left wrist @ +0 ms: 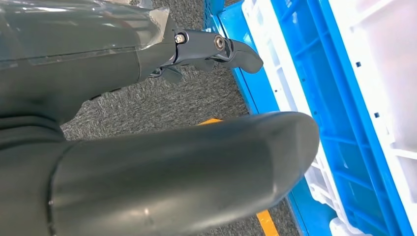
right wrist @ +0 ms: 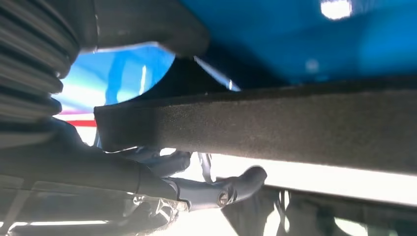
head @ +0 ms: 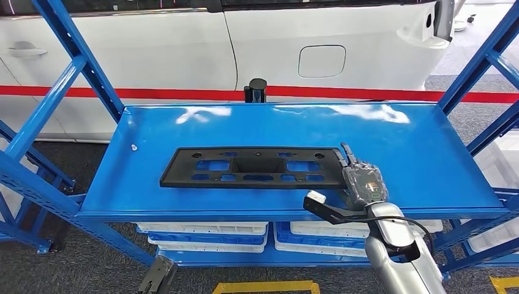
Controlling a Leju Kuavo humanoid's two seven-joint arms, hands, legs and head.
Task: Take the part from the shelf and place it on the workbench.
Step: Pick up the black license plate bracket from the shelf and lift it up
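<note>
A long black plastic part (head: 251,167) with several cut-outs lies flat on the blue shelf (head: 422,153), slightly left of its middle. My right hand (head: 362,181) is at the part's right end, fingers reaching over that corner. In the right wrist view the part's edge (right wrist: 275,128) runs between the thumb (right wrist: 147,22) on the shelf side and the fingers (right wrist: 231,189) on the other, with a bright gap between fingers and part. My left hand (left wrist: 162,172) hangs low beside the shelf, holding nothing, fingers apart.
White and blue crates (head: 205,236) stand on the level under the shelf, seen close in the left wrist view (left wrist: 344,98). Blue frame uprights (head: 58,92) flank both sides. A white car (head: 306,43) stands behind. A small white object (head: 133,147) lies at the shelf's left.
</note>
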